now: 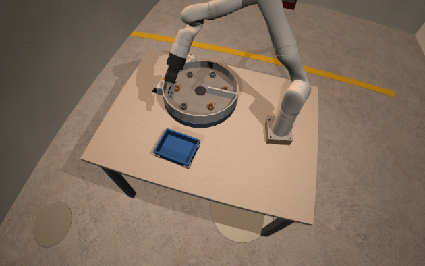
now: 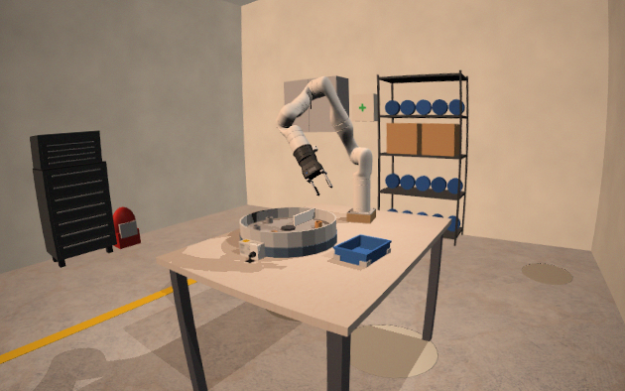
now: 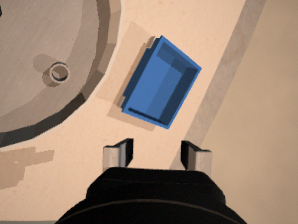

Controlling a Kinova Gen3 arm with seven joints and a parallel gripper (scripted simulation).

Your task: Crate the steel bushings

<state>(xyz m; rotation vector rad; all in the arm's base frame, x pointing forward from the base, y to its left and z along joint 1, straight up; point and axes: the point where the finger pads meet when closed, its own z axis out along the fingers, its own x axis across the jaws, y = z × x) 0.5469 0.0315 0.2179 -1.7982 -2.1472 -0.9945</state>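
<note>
The round grey turning table [image 1: 200, 92] stands at the back of the table top. It holds three grey steel bushings [image 1: 183, 107] [image 1: 189, 74] [image 1: 212, 73] and several orange ones [image 1: 210, 107] [image 1: 224, 88] [image 1: 177, 88]. The blue crate [image 1: 177, 147] sits empty in front of it and also shows in the wrist view [image 3: 161, 83]. My gripper [image 1: 171, 90] [image 2: 321, 186] is open and empty, well above the turning table's left rim.
A grey divider bar [image 1: 218, 92] runs from the turning table's hub [image 1: 200, 90] to its right rim. A small white motor box [image 2: 251, 248] sits at the turning table's outer edge. The arm's base [image 1: 278, 134] is mounted at the table's right.
</note>
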